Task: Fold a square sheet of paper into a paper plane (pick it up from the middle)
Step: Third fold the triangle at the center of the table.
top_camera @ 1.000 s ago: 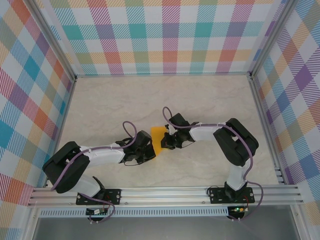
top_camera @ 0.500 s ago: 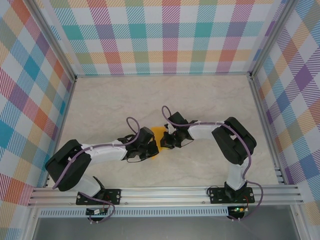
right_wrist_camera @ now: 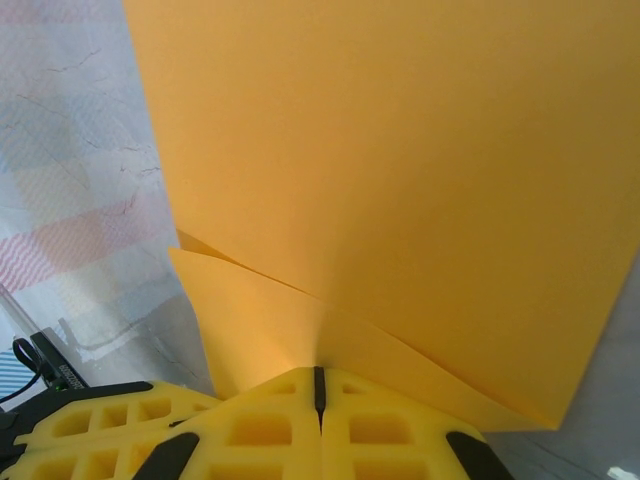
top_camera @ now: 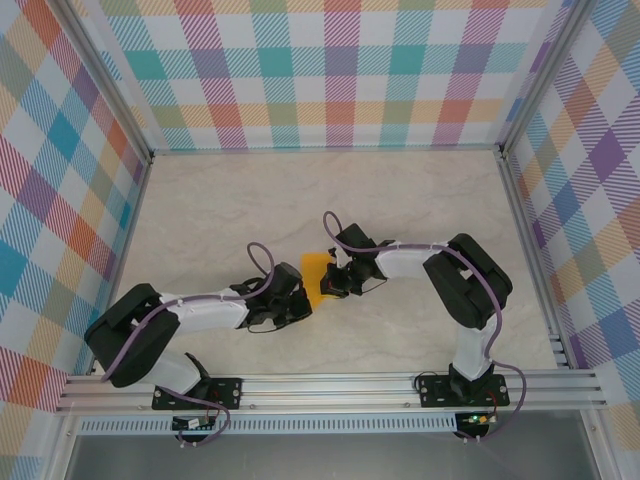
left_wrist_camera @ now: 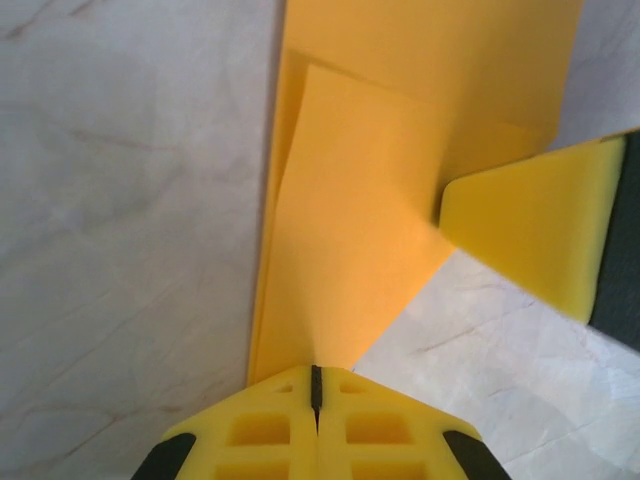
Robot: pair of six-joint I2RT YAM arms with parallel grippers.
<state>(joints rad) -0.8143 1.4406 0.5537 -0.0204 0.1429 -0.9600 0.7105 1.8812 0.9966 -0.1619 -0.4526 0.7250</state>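
Both jaws stay clamped on the orange sheet (top_camera: 314,275); the left arm (top_camera: 200,310) has drawn back, exposing more paper.

Plain orange is being shown by the square sheet of paper (top_camera: 315,272) mid-frame, pastel plaid by the walls (top_camera: 340,70), beige marbling by the table (top_camera: 220,200).

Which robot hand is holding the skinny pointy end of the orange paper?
The left gripper: the orange paper narrows to a tip right where its shut fingers pinch it. The right gripper pinches the paper at a wider part, on its side edge.
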